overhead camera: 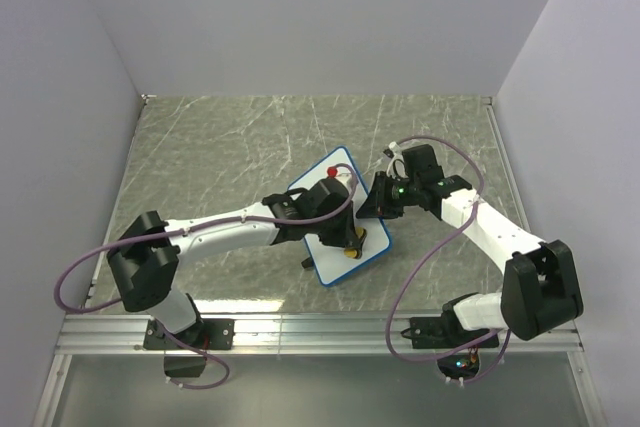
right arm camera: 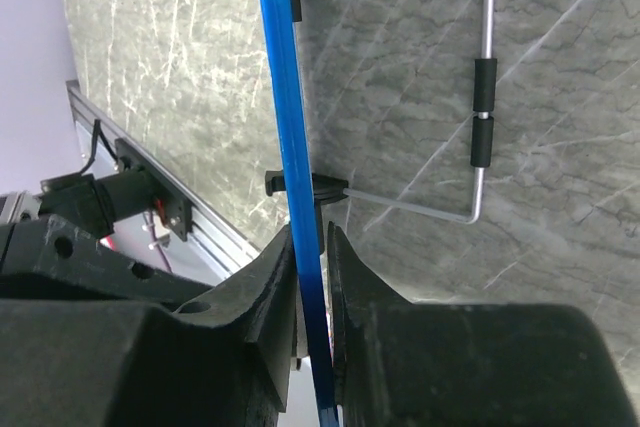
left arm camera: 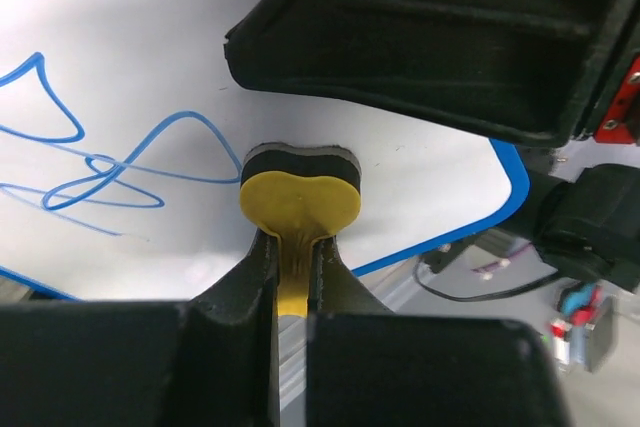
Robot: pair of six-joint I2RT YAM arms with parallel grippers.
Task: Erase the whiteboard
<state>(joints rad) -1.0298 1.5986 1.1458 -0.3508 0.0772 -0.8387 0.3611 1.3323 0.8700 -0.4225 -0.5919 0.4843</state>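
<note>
The whiteboard (overhead camera: 372, 227) sits near the middle of the table (overhead camera: 220, 147), a bit closer to the near edge, and it is turned so one corner points at the arms. It has a blue rim. In the left wrist view, the board (left arm camera: 150, 47) has loopy blue scribbles (left arm camera: 100, 162) on its white face. The left gripper (overhead camera: 345, 237) is over the board, and its two fingers pinch tight on the thin yellow tail of the eraser (left arm camera: 300, 202). The eraser has a yellow top and a dark pad under it, and the pad sits on the white face just beside the scribbles. The right gripper (overhead camera: 372, 202) is at the right side of the board. In the right wrist view, its fingers (right arm camera: 275, 277) squeeze the blue rim (right arm camera: 285, 97) from both sides. A thin metal wire (right arm camera: 480, 97) with black clips pokes out from the back of the board over the gray table.
</note>
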